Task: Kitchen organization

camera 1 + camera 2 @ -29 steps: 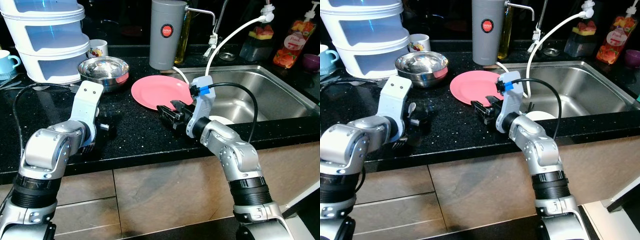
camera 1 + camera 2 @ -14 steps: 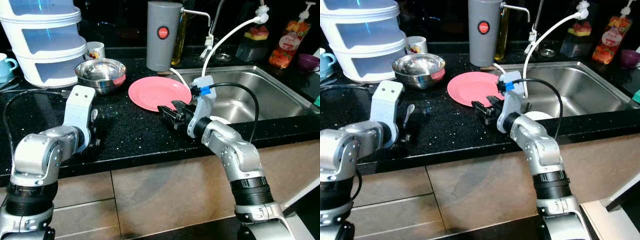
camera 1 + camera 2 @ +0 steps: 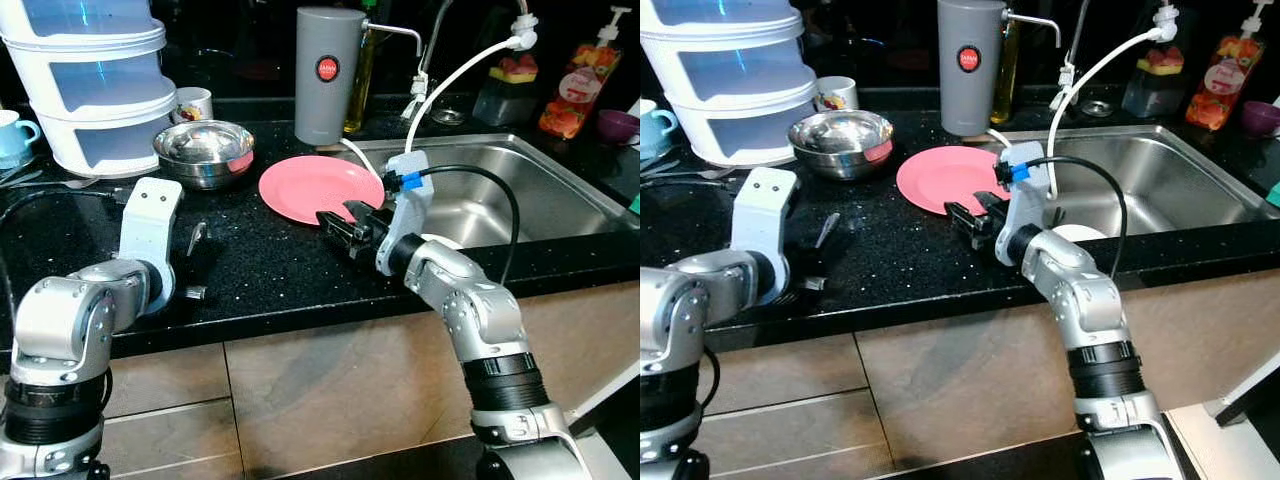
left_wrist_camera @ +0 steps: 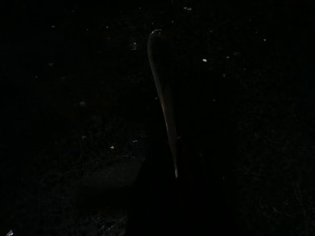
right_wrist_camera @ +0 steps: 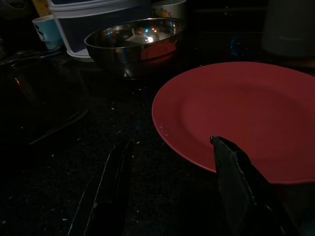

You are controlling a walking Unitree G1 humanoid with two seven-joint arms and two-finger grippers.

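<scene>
Right wrist view shows the pink plate [image 5: 246,110] flat on the black counter [image 3: 270,265], beside the steel bowl [image 3: 204,150] and near the sink [image 3: 520,190]. The spoon pickup by the left gripper is in hand; the right gripper [image 5: 170,189], fingers spread, waits still near the plate's near rim. Its forearm reaches low across the counter. The left gripper [image 3: 185,270] hangs over a spoon [image 3: 194,239]; its fingers are too dark to judge.
</scene>
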